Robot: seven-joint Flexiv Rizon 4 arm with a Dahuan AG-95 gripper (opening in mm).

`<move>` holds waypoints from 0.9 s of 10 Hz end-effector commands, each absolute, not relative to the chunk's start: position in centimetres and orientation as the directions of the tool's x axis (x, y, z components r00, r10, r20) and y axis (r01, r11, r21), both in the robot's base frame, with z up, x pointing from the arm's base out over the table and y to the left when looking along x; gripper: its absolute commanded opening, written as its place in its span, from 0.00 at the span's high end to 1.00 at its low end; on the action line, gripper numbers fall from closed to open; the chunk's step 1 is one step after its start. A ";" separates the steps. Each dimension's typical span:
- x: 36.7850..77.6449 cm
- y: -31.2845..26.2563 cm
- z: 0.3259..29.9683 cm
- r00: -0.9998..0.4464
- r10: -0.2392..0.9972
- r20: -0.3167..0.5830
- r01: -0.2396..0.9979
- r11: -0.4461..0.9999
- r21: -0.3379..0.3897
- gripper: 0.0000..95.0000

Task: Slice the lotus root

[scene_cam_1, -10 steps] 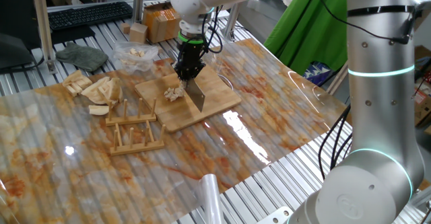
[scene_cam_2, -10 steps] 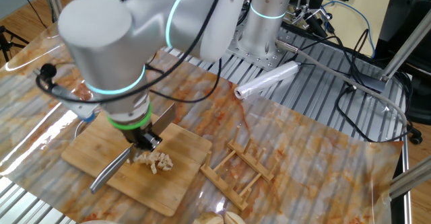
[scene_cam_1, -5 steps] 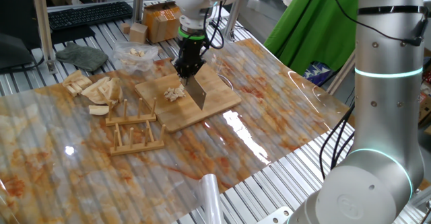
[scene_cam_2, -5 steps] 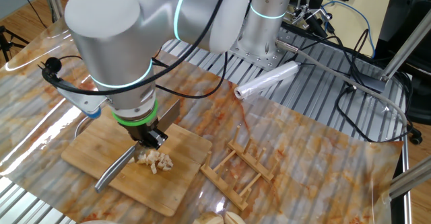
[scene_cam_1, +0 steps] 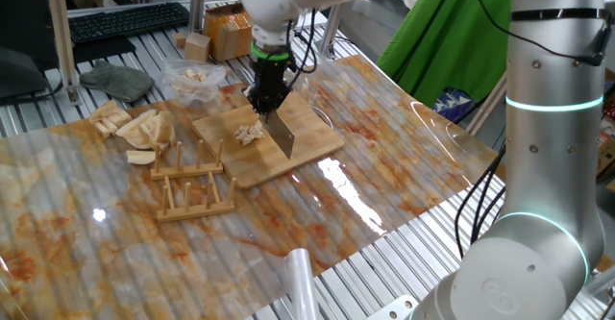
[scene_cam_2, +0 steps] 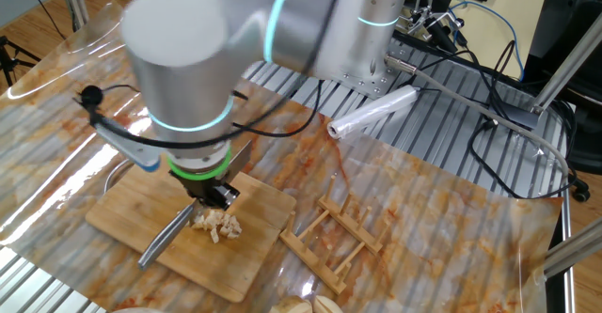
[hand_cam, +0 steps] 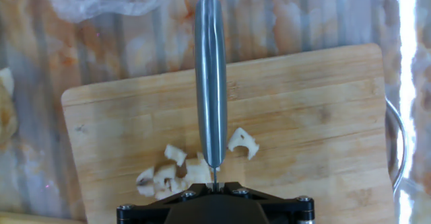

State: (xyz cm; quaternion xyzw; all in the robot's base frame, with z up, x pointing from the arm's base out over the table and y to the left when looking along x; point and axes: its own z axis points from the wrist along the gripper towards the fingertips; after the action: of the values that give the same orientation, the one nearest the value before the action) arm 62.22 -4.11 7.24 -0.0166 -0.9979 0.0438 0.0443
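Pointing straight down over the middle of the frame in one fixed view, the gripper point(scene_cam_1: 266, 99) is clamped on a knife point(scene_cam_1: 281, 133), its jaws pressed together on the handle end. In the hand view the knife point(hand_cam: 211, 83) runs as a grey steel bar from the bottom centre up to the top edge of the frame, seen edge-on along its spine.

Under it lies the bamboo cutting board point(hand_cam: 316, 123), which fills most of the hand view. The lotus root point(hand_cam: 174, 173) is a cluster of small pale bits at the lower centre of that view, mostly just left of the blade, with one curled piece just to its right (whether the blade touches any bit cannot be told). In the other fixed view the same bits point(scene_cam_2: 218, 224) sit on the board point(scene_cam_2: 113, 210) at lower left, just beside the gripper point(scene_cam_2: 212, 200), and the knife point(scene_cam_2: 165, 242) slants down toward the lower left.

In the first fixed view a heap of tan wedge slices point(scene_cam_1: 135, 126) lies on the bench point(scene_cam_1: 384, 157) left of the board point(scene_cam_1: 312, 145), a clear plastic bag point(scene_cam_1: 192, 78) of pale chunks sits above it, and a small wooden rack point(scene_cam_1: 192, 185) stands below the slices.
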 end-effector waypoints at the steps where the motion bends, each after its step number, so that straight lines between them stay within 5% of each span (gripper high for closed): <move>1: 62.2 -4.0 7.3 -0.993 0.070 0.097 0.069 0.998 -0.012 1.00; 9: 59.4 2.5 12.3 -0.968 0.198 0.155 0.200 0.980 0.000 1.00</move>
State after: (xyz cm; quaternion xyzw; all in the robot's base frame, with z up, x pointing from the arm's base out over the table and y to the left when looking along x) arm 59.91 1.84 11.79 -0.0917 -0.9928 -0.0098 0.0769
